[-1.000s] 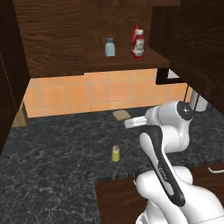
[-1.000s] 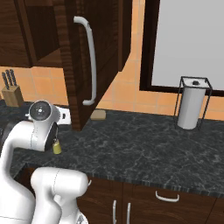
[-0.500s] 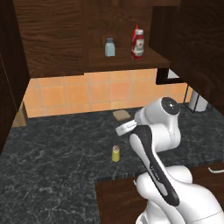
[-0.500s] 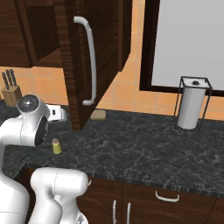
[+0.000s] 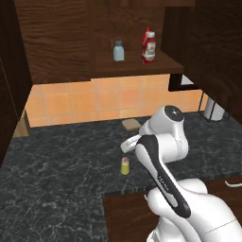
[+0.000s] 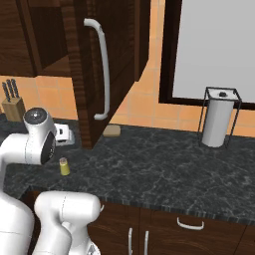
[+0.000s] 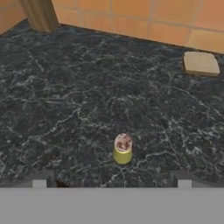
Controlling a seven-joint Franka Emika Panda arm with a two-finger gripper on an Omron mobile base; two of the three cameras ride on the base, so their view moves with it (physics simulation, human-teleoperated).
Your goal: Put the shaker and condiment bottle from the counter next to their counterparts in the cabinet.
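From the left base we see the pale shaker (image 5: 118, 50) and red bottles (image 5: 148, 46) on the cabinet shelf (image 5: 137, 67); the hand view shows our tool (image 7: 112, 183) spread apart above the small yellow, silver-capped shaker (image 7: 123, 149), upright on the table (image 7: 78, 100).

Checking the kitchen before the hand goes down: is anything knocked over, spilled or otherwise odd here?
Nothing stands out. The yellow shaker stands upright on the counter, with no spill around it. The grey-blue shaker and red bottle stand upright on the cabinet shelf.

No legible text anywhere
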